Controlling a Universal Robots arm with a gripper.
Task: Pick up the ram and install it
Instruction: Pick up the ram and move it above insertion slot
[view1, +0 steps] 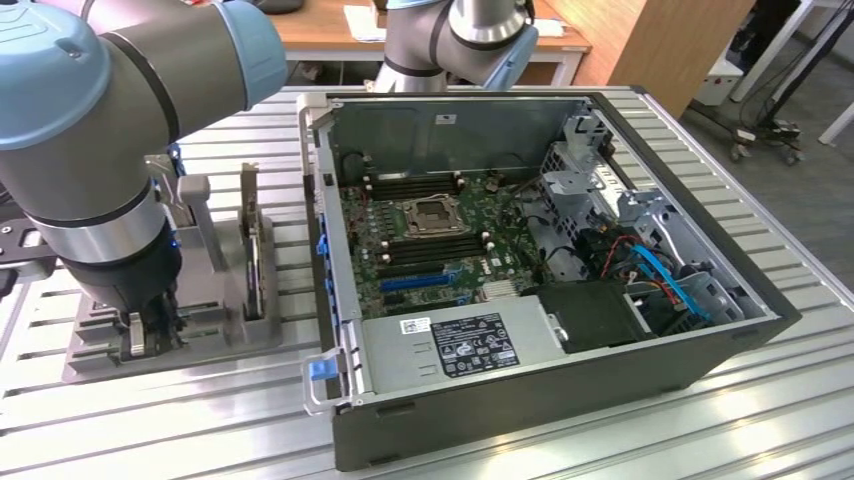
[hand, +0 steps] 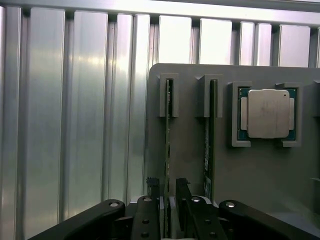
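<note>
Inspection found one gripper (view1: 139, 335) lowered onto one grey holder (view1: 200, 345), which lay on the ribbed metal table (view1: 160, 425) at 9 o'clock from the single open computer case (view1: 534, 400) in the exterior view. In the wrist view the holder carried two green memory sticks standing on edge in two parallel slots, plus one processor (hand: 265, 114) in a square pocket. The ram (hand: 168, 140) sat in the slot farther from the processor, and the second stick (hand: 212, 135) stood between it and the processor. The gripper's two fingers (hand: 183, 192) were closed in on the ram, one against each face, with the ram seated in its slot. One upright card (view1: 250, 250) stood in the holder at about 2 o'clock from the gripper. Inside the case, one motherboard (view1: 400, 250) was exposed, with one power supply (view1: 461, 340) at its 6 o'clock.
</note>
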